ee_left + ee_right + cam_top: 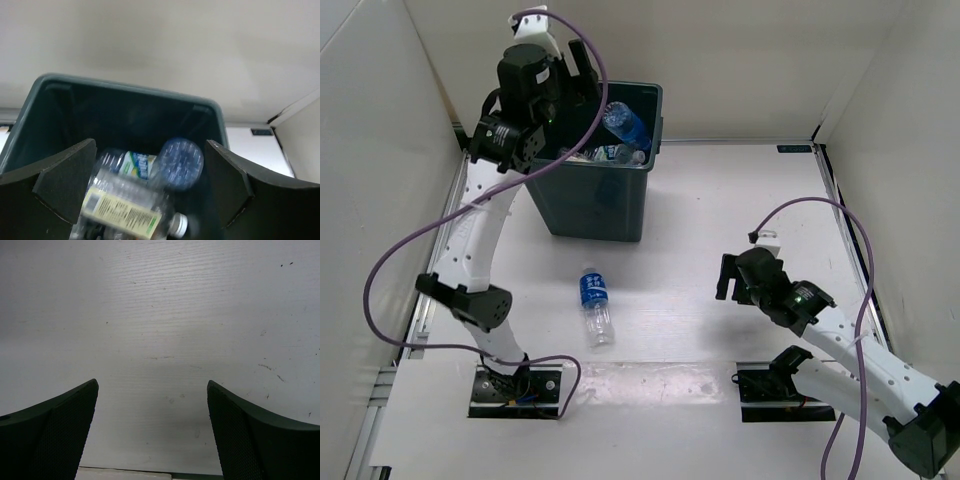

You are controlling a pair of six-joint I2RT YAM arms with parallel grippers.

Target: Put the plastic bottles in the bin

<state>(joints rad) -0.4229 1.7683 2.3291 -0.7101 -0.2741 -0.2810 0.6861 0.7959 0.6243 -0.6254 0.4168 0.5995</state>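
Observation:
The dark green bin [595, 205] stands at the back left of the table. My left gripper [582, 80] hangs over its opening, open and empty; it also shows in the left wrist view [150, 185]. Below the jaws a blurred blue-tinted bottle [180, 164] lies inside the bin [125, 89], above a cream-yellow-labelled bottle [122, 212] and a blue-labelled bottle [136, 164]. One blue-labelled bottle [595, 303] lies on the table in front of the bin. My right gripper [728, 280] is open and empty, low over bare table [160, 340], well right of that bottle.
White walls enclose the table on the left, back and right. A purple cable loops from each arm. The left arm's base plate [520, 390] and the right arm's base plate [775, 393] sit at the near edge.

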